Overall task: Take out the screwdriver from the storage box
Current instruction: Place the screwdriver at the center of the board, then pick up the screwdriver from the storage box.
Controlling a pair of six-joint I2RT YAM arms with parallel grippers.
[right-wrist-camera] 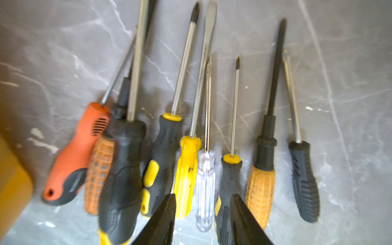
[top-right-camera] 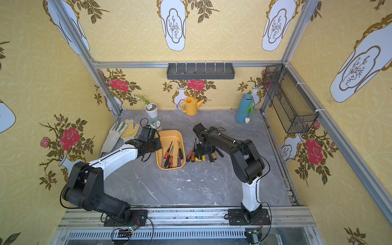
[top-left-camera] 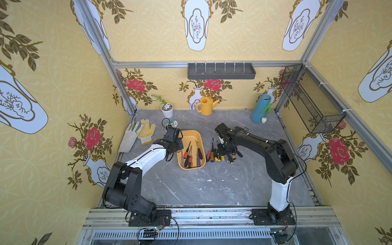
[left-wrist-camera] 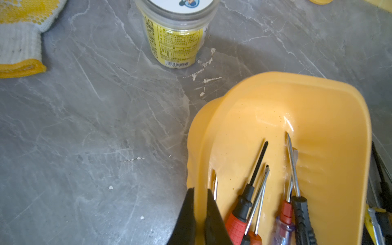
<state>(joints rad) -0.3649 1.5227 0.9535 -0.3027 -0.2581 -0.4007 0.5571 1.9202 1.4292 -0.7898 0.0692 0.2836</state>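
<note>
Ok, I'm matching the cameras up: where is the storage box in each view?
Both top views: storage box near the picture's centre.
Left wrist: fills the lower right.
Right wrist: probably the blurred yellow corner, left edge.
Shared landmark: screwdriver row lying beside it.

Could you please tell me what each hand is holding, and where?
Left hand pinches the storage box by its side rim; right hand is open, holding nothing.
</note>
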